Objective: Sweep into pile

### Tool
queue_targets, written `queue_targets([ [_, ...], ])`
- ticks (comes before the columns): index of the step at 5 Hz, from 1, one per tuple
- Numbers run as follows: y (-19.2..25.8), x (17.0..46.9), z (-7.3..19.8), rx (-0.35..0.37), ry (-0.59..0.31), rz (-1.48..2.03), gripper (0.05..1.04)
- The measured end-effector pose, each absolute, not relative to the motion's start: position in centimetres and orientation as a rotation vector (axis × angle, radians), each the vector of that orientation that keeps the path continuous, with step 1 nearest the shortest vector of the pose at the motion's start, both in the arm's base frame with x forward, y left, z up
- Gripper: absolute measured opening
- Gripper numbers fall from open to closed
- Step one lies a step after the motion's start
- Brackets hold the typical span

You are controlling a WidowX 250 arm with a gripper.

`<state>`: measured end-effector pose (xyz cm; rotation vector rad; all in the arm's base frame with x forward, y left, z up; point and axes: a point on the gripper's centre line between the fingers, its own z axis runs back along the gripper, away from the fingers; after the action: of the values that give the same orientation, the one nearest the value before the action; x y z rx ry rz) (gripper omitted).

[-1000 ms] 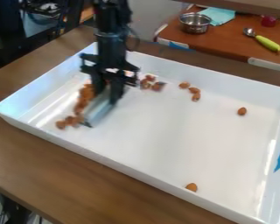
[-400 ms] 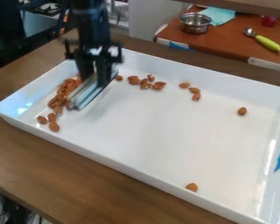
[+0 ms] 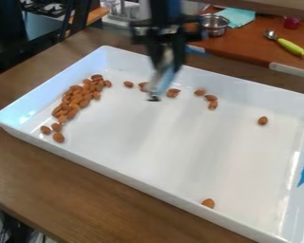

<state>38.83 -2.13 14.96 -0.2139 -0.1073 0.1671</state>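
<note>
Gripper (image 3: 167, 59) is clamped on a slotted metal bar afaict, hanging over the tray (image 3: 167, 152) near its back wall. Can't tell if the bar touches the tray floor b/c it's blurry. Going big to small: wooden table (image 3: 72, 180) under the tray, brown counter (image 3: 243, 50) past the tray's back wall w/ a metal bowl (image 3: 214, 26) on it, then the tray itself, white w/ raised sides. Main pile (image 3: 75, 99) of almonds is at the tray's left end, stretched out more or less along that end wall. Next, a loose row (image 3: 174, 92) by the tray's back wall, right around the bar, then a trio (image 3: 212, 98) further right along the same wall. Singles: one almond (image 3: 262, 120) toward the tray's right end, another (image 3: 208, 203) by the front wall. Imo the thing that matters is which side the bar is on: pile is off to its left, trio + singles to its right. Its long axis looks to slant from the back wall toward the tray's front left, so next stroke prob needs it right of the stragglers, long side toward the pile, pushing left. Too high = skips over nuts, fwiw.
</note>
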Motion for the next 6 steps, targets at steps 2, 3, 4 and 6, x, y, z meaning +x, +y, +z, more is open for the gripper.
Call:
queue_targets([
  [2,-10.2,40.5,14.1,-0.182,-0.082,0.107,0.373],
  [3,-11.8,40.7,14.0,-0.169,-0.067,0.106,0.373],
  [4,-13.7,40.4,13.8,-0.149,-0.088,0.058,0.373],
  [6,-15.5,39.8,12.4,-0.104,-0.110,0.043,0.373],
])
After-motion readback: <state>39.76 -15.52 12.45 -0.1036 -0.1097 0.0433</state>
